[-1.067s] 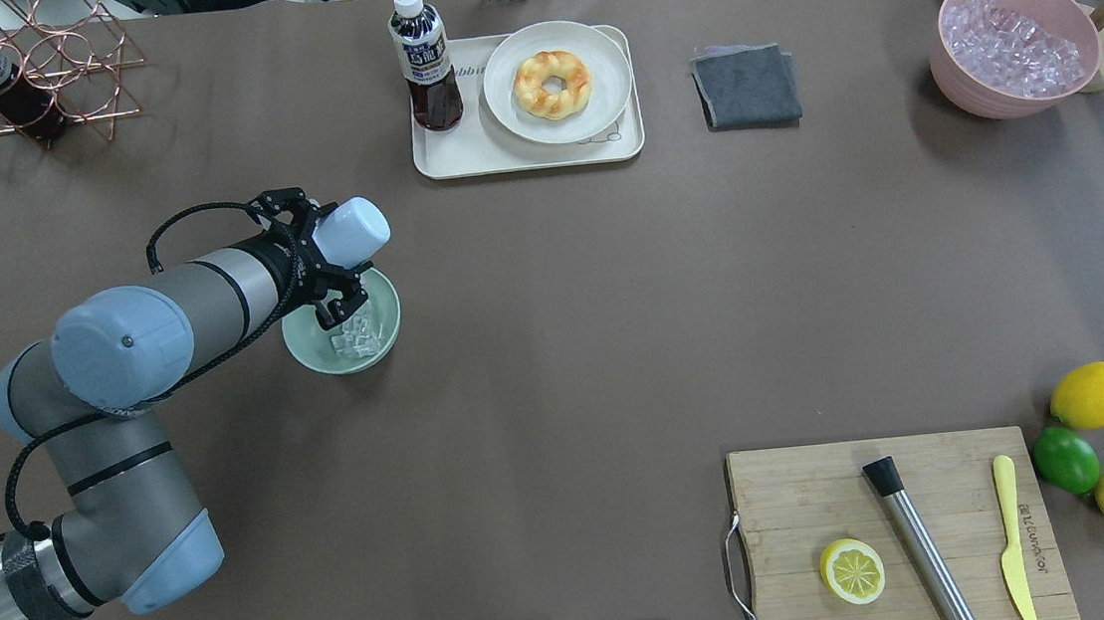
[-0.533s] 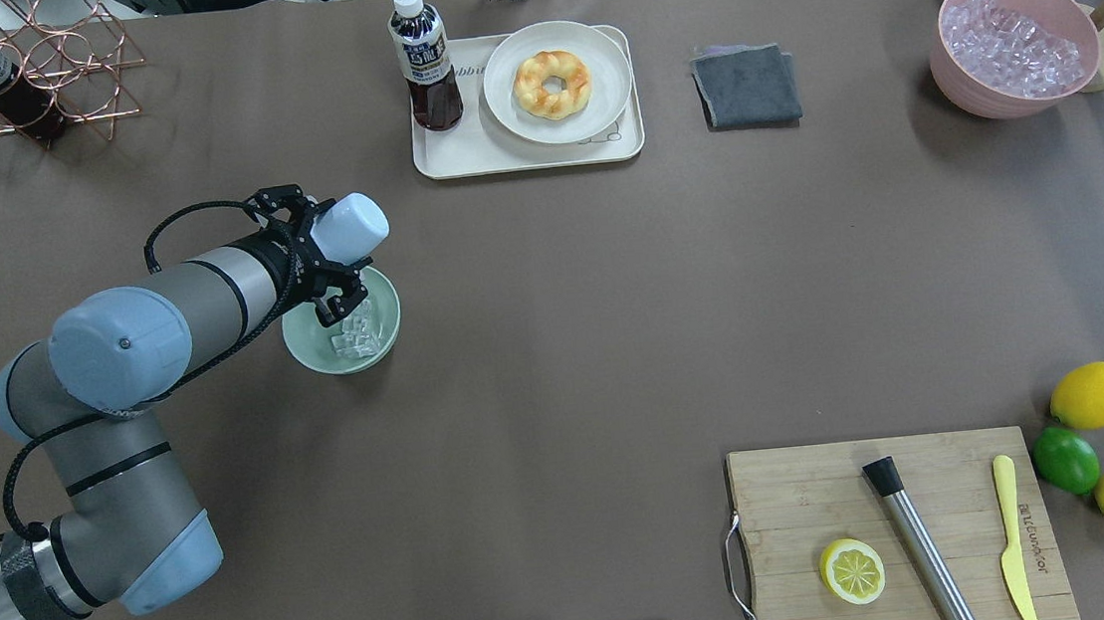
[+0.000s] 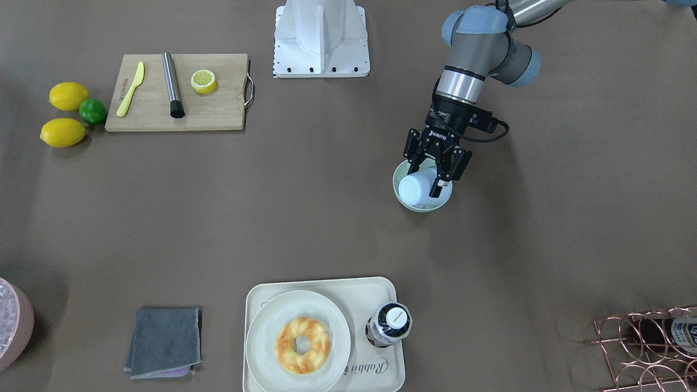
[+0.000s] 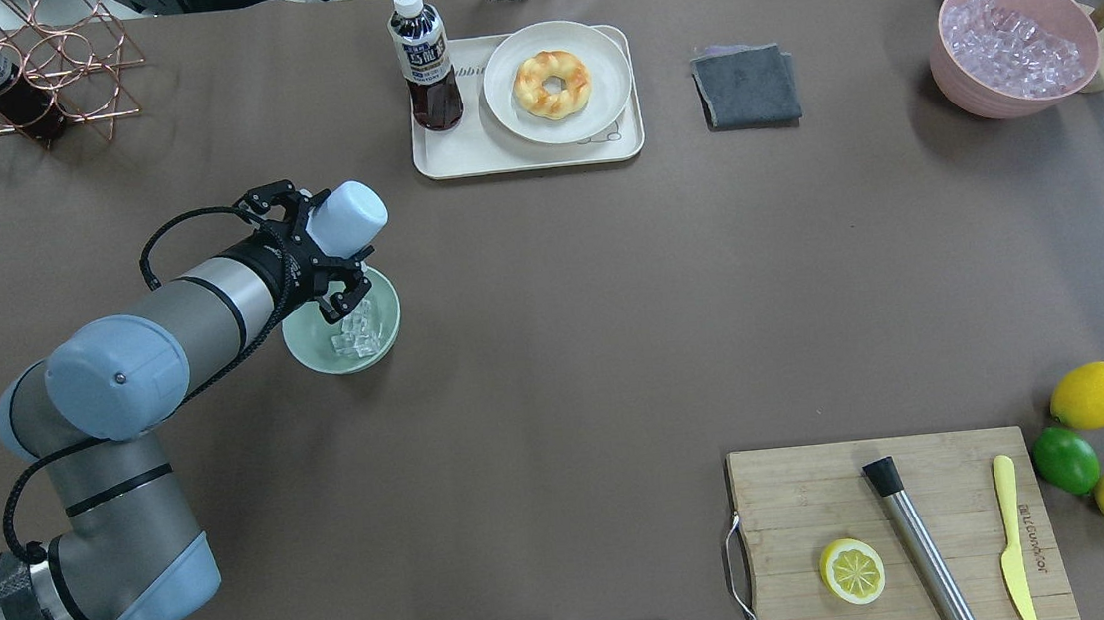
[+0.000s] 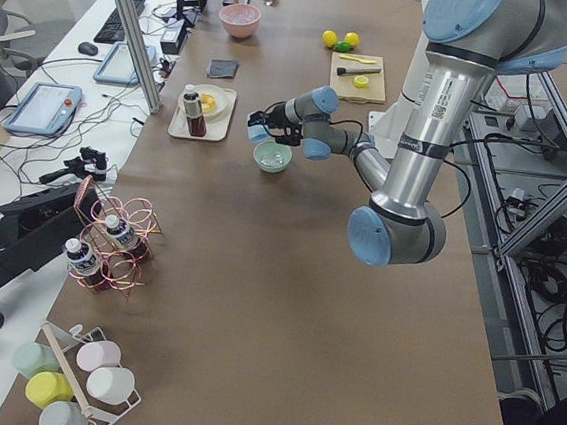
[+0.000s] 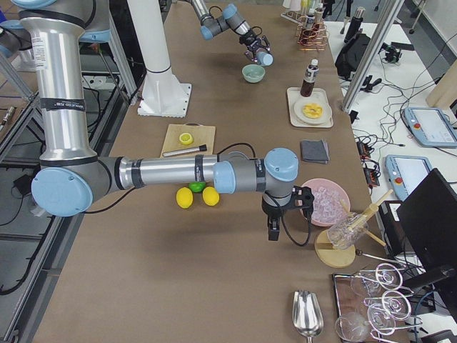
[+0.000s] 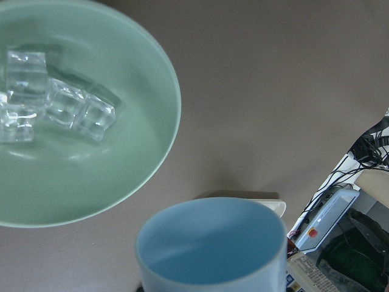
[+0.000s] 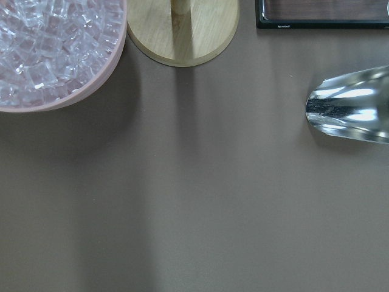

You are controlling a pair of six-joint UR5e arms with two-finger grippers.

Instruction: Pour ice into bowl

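Note:
The mint-green bowl (image 4: 389,314) stands on the left half of the table and holds a few clear ice cubes (image 4: 357,333). My left gripper (image 4: 322,255) is shut on a pale blue cup (image 4: 349,217), held tipped on its side just above the bowl's far rim. In the left wrist view the cup (image 7: 213,240) looks empty and the ice (image 7: 61,104) lies in the bowl (image 7: 130,164). The front-facing view shows the cup (image 3: 415,190) over the bowl (image 3: 396,182). My right gripper (image 6: 272,230) hangs beside the pink tub; it is open.
A tray (image 4: 458,153) with a bottle (image 4: 424,61) and a doughnut plate (image 4: 556,82) stands beyond the bowl. A grey cloth (image 4: 745,84), a pink tub of ice (image 4: 1016,45), a cutting board (image 4: 788,499) and a copper rack (image 4: 22,77) are farther off.
My left gripper has raised the cup slightly, still tipped over the bowl. The ice in the bowl has not moved.

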